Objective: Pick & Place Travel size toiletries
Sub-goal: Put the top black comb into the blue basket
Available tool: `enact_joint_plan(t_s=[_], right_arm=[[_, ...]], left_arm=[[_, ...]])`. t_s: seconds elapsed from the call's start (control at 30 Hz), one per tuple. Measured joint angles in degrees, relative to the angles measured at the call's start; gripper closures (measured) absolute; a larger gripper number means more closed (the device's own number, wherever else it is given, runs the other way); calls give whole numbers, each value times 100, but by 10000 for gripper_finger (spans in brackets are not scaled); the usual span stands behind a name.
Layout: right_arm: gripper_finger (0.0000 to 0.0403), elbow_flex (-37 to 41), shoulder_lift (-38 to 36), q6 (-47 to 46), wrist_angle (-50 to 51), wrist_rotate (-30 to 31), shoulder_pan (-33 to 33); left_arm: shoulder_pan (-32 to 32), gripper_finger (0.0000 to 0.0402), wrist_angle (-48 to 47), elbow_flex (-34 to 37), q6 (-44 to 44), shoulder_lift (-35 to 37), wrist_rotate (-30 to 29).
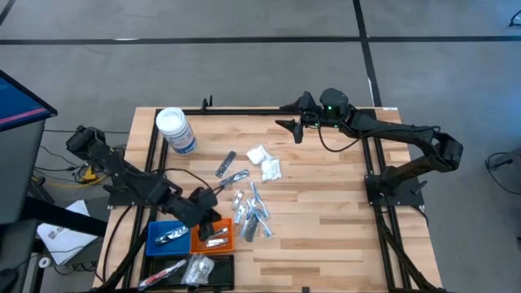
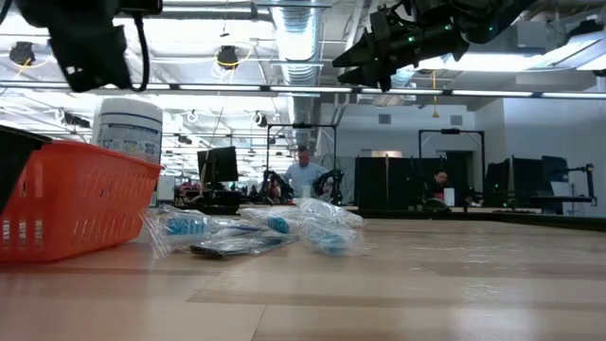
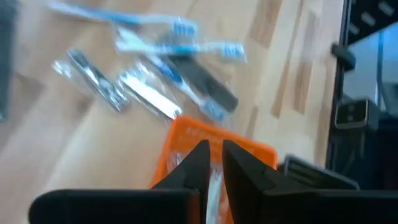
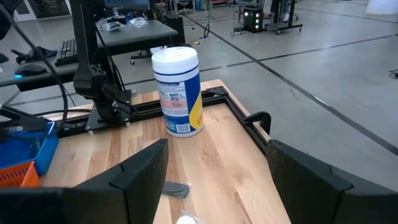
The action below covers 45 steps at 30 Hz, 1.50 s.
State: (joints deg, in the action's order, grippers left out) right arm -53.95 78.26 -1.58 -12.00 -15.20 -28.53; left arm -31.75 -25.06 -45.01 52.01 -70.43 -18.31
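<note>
While no jar (image 4: 178, 91) label reads clearly, left gripper (image 3: 214, 163) jaws nearly meet, right gripper (image 4: 214, 171) jaws spread.

Grey concrete floor (image 1: 244, 57) with dark lines, ceiling lights (image 2: 227, 57), distant desks (image 2: 454, 189)

No legible text. Printed label on white-lidded jar (image 4: 178, 90) too small to read; paper sheet (image 1: 67, 232) off table's left edge likewise unreadable.
</note>
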Motion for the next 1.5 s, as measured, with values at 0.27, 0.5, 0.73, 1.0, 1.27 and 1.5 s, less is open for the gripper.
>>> enact_joint_plan(t_s=[0.27,0.5,0.73,1.0,1.27,1.5], right_arm=[[137,2,2,2,162,0,-66],[137,2,4,2,174,7,-302],[137,2,4,2,265,13,-348],[137,2,7,2,235,15,-206],[137,2,7,2,274,12,91],[137,2,6,2,1018,11,165]], left_arm=[[2,385,28,0,-516,146,-1395],[381,398,80,0,-693,146,-2904],[1246,397,1016,21,-1360,342,-4448],[1759,399,1924,22,-3513,524,-2954],[1694,399,2120,14,-4388,598,-2378],[1765,399,2177,20,-4411,588,-2380]])
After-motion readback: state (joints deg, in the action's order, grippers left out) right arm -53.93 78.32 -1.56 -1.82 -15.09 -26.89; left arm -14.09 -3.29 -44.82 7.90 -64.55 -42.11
